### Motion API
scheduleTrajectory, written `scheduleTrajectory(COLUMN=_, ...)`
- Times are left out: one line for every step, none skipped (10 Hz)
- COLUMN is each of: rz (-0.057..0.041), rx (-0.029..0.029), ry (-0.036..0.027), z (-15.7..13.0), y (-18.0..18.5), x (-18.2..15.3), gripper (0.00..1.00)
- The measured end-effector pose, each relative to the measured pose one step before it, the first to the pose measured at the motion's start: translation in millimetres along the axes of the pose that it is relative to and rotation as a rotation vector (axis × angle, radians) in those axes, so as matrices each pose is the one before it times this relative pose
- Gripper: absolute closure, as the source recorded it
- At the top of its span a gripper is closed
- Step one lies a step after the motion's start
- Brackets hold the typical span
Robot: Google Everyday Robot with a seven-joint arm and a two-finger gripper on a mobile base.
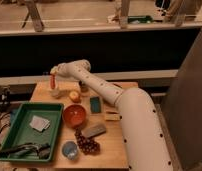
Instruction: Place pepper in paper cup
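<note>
Placement step: gripper, upper left of frame, pinching pepper upright just above paper cup. Next: lower straight, then release inside rim.

claw: over far-left corner of worktop, clamped on pepper
pepper: upright, just above paper cup
paper cup: beside round orange fruit

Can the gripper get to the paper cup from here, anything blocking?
Probably yes. The gripper holds the pepper just above the paper cup at the table's far corner; the round fruit and dark jar sit off to the side, clear of the drop.
</note>
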Motion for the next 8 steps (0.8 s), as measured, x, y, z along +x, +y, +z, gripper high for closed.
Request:
scheduleTrajectory(rz=-0.01024, rx=0.00174, ry=0.00293, z=2.34, y=1.72, x=2.92, gripper=0.93)
scheduleTrajectory(rz=-0.00818, rx=0.00585, ry=-0.00306, z=5.19, y=0.57, x=0.43, gripper=0.99)
scheduleTrajectory(rz=-0.00740, rx=0.00687, ry=-0.00282, z=4.33, y=-0.76, x=0.63, gripper=1.00)
scheduleTrajectory(rz=-0.00669, rx=0.00583, ry=-0.00383, z=4.83, y=0.82, x=0.03, gripper=1.00)
scheduleTrajectory(rz=-0.00655, rx=0.00972, ry=-0.00451, z=4.87, y=-0.44, x=-0.11, gripper=1.00)
scheduleTrajectory(rz=-0.00828, rx=0.01002, ry=-0.00352, z=3.02, y=-1.37, x=0.08, gripper=1.00)
scheduleTrajectory(rz=-0.00688, rx=0.00785, ry=-0.00237, z=1.53, y=-0.86, x=-0.10, gripper=1.00)
scheduleTrajectory(rz=-0.01142, rx=0.01200, ry=-0.00291, z=1.43, y=-1.43, x=-0.37, gripper=1.00)
